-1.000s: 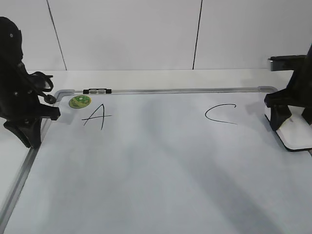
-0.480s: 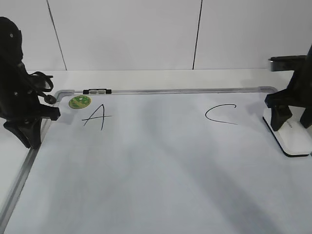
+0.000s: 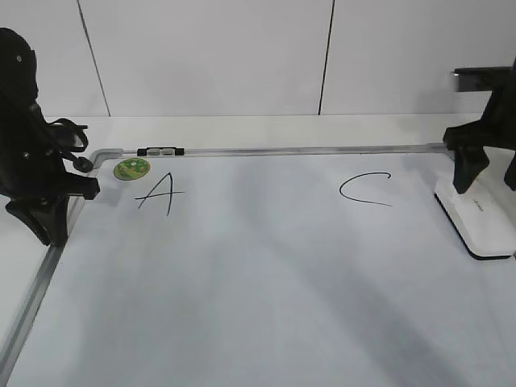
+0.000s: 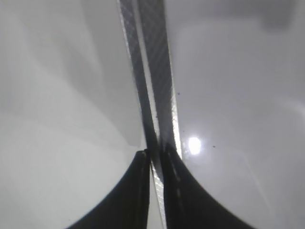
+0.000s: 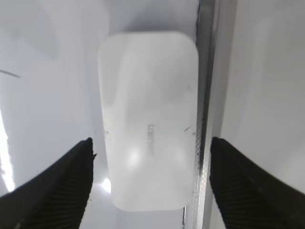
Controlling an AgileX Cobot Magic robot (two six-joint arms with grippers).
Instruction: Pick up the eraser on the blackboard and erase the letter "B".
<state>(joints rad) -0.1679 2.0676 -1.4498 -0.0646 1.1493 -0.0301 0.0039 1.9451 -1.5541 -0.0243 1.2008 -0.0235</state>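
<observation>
The white eraser (image 3: 480, 219) lies flat on the whiteboard (image 3: 258, 274) beside its right frame. My right gripper (image 3: 487, 172) hangs open just above the eraser's far end and does not touch it. In the right wrist view the eraser (image 5: 148, 119) lies between and below the spread fingers of the right gripper (image 5: 151, 143). My left gripper (image 3: 47, 230) is shut and empty over the board's left frame; the left wrist view (image 4: 155, 153) shows the frame strip (image 4: 152, 71) beneath it. No letter "B" shows; the board between "A" (image 3: 159, 192) and "C" (image 3: 364, 189) is blank.
A round green sticker (image 3: 131, 168) and a small black-and-white clip (image 3: 161, 151) sit at the board's far left corner. The grey frame (image 3: 322, 149) runs along the far edge. A white wall stands behind the table.
The right gripper has let go of the eraser and risen. The eraser now lies flat by the right frame. The left arm has not moved.
</observation>
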